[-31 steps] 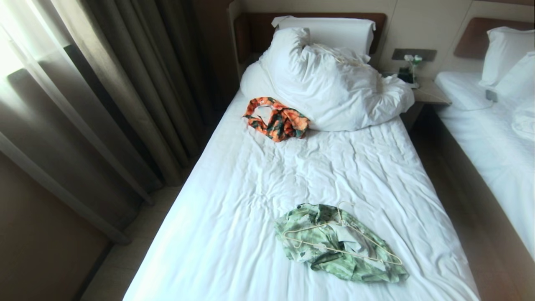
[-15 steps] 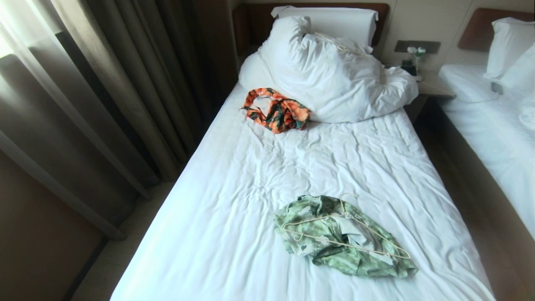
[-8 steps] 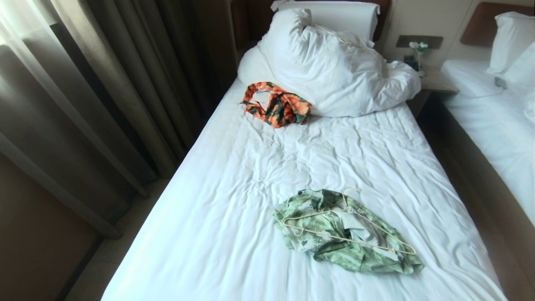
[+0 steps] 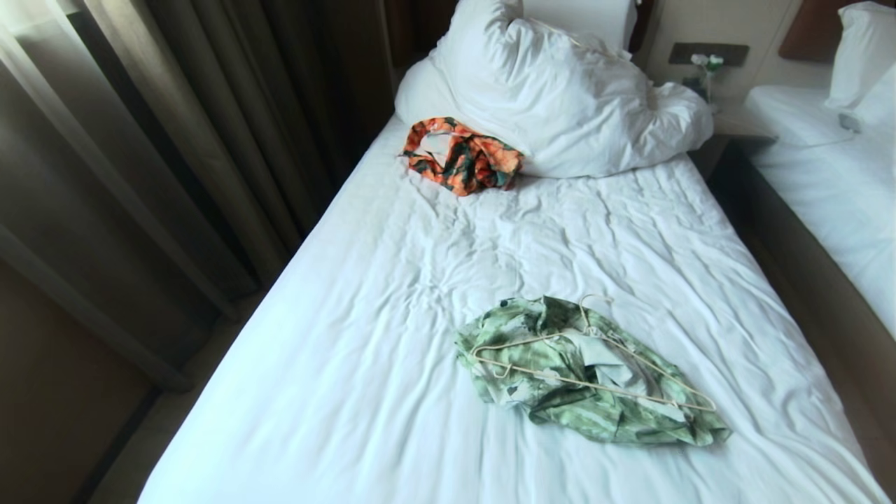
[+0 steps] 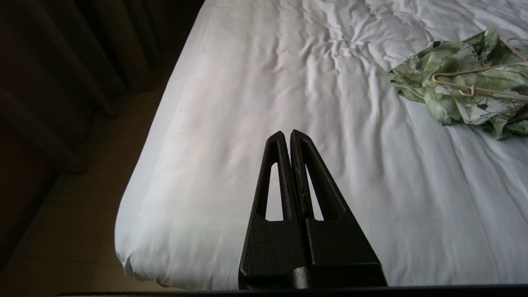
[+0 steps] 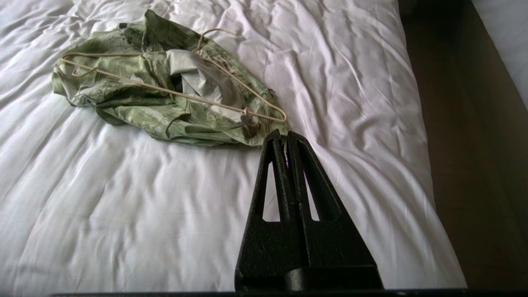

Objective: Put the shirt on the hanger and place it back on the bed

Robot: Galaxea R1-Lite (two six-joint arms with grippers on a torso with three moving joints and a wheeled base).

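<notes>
The green flowered shirt (image 4: pixel 553 395) lies crumpled on the near half of the bed (image 4: pixel 392 294). The cream wire hanger (image 4: pixel 595 384) rests loose on top of it, hook toward the pillow. Neither arm shows in the head view. My left gripper (image 5: pixel 287 133) is shut and empty above the bed's near left corner, with the shirt (image 5: pixel 458 103) and the hanger (image 5: pixel 470 88) well off to its side. My right gripper (image 6: pixel 284 134) is shut and empty, held above the sheet just short of the shirt (image 6: pixel 156 111) and the hanger (image 6: pixel 165 89).
An orange-and-dark-green garment (image 4: pixel 462 155) lies by the big white pillow (image 4: pixel 560 105) at the head. Curtains (image 4: pixel 175 140) hang along the left. A dark floor gap (image 4: pixel 791 231) separates a second white bed (image 4: pixel 833 182) on the right. A nightstand (image 4: pixel 735 122) stands between them.
The whole head view has tilted down and drawn closer to the bed; the shirt and hanger lie as before. Neither gripper has opened.
</notes>
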